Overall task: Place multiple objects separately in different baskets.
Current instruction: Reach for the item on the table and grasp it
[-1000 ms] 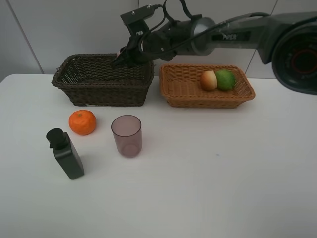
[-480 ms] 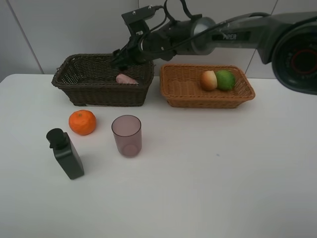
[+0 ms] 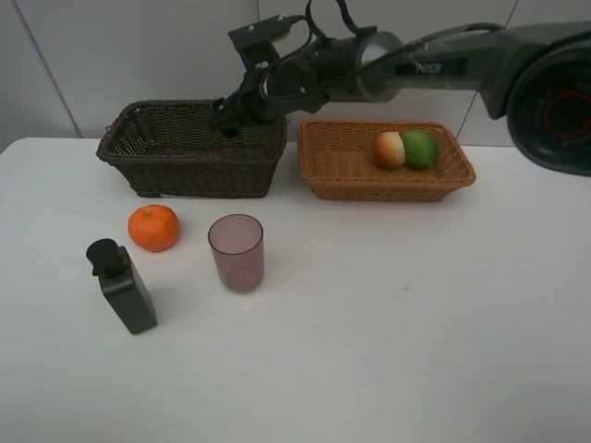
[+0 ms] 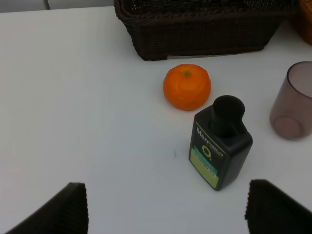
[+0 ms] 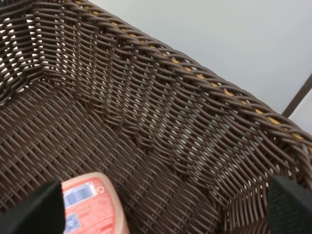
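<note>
While the right gripper (image 3: 226,113) hangs with its 2 fingers spread wide and empty over the 3 o'clock end of the dark basket (image 3: 185,171), the pink bottle (image 5: 92,204) lies on that basket's floor beneath it. The tan basket (image 3: 342,180), at 3 o'clock from the dark one, holds the peach (image 3: 389,149) and the green fruit (image 3: 421,149) side by side. The mandarin (image 3: 153,227) sits at 9 o'clock from the cup (image 3: 236,252) and 1 o'clock from the black bottle (image 3: 123,286), which the left gripper (image 4: 165,212) faces with fingers spread wide, holding nothing.
</note>
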